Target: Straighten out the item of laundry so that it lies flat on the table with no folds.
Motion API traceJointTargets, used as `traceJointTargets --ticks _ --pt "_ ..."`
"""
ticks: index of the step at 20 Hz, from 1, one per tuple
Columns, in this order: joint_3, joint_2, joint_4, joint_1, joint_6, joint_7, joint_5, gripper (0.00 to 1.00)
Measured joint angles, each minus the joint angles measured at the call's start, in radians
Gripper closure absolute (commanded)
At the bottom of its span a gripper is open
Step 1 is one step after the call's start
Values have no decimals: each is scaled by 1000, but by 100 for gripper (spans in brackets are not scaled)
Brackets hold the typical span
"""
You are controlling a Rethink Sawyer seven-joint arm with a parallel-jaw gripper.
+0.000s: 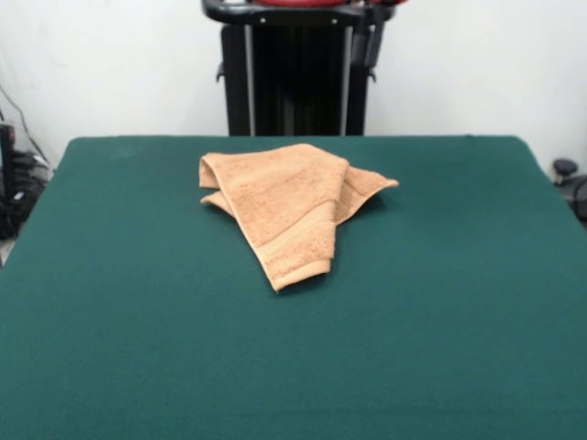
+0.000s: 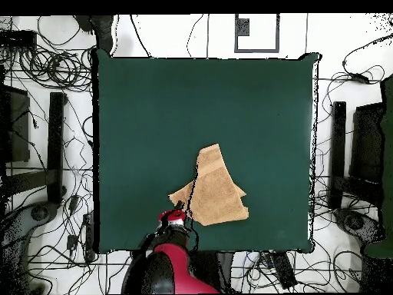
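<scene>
The item of laundry [image 1: 284, 203] is an orange-tan towel lying crumpled and folded over itself on the far half of the green table [image 1: 138, 321]. One folded flap points toward the front, another corner sticks out to the right. From above, the item of laundry [image 2: 216, 189] sits close to the table [image 2: 153, 115] edge nearest the robot. The red arm's end with the gripper [image 2: 175, 216] hangs well above the table, drawn back at that edge. Its state does not show.
The black pedestal [image 1: 295, 82] stands behind the table's far edge. Cables and black stands [image 2: 55, 146] ring the table on the floor. Green cloth stretches wide all around the towel.
</scene>
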Motion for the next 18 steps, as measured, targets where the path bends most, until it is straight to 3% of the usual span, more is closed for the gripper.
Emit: traceJointTargets --ticks 8,12,18 --pt "113 45 17 -114 -20 67 -6 0" --pt "137 60 23 -109 -24 96 -5 0" --pt "150 130 23 -36 -74 179 21 0"
